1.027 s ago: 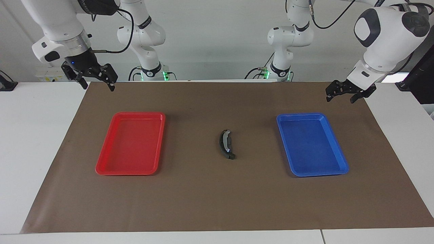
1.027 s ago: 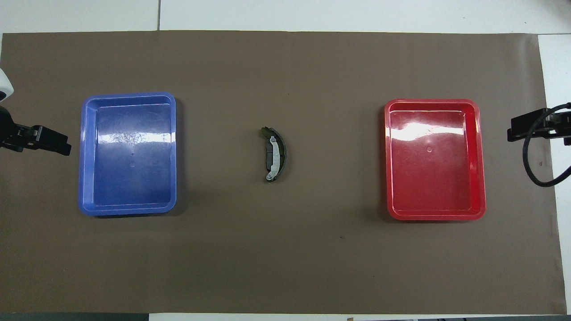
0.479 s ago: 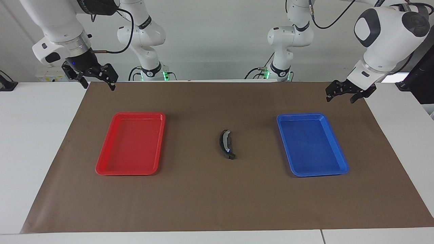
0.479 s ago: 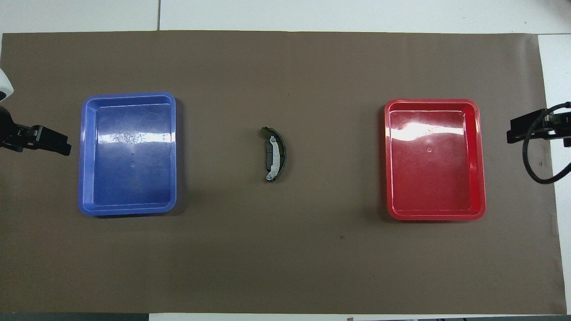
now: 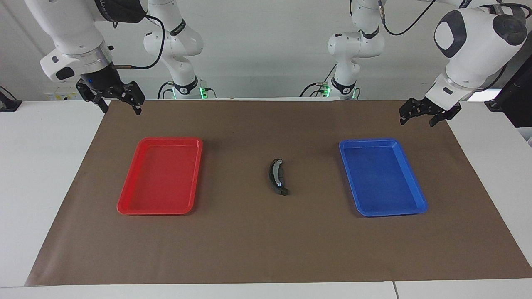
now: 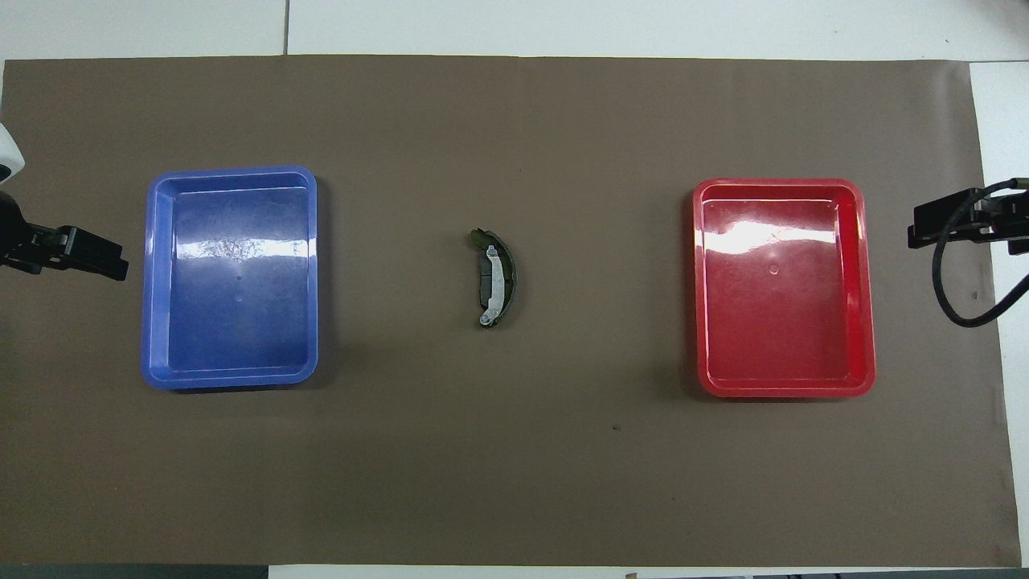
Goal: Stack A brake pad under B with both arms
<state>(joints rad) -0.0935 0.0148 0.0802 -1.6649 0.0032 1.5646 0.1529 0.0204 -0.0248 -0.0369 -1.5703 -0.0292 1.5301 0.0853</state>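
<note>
Overhead view: brown mat covers white table; both grippers' jaws spread, empty.

Two trays flank a stacked pair at the mat's centre.
In the overhead view, one tray sits centre-left, another tray centre-right, and B lies on the A brake pad mid-frame on the mat.

A red tray and a blue tray lie well apart on the brown mat.
</note>
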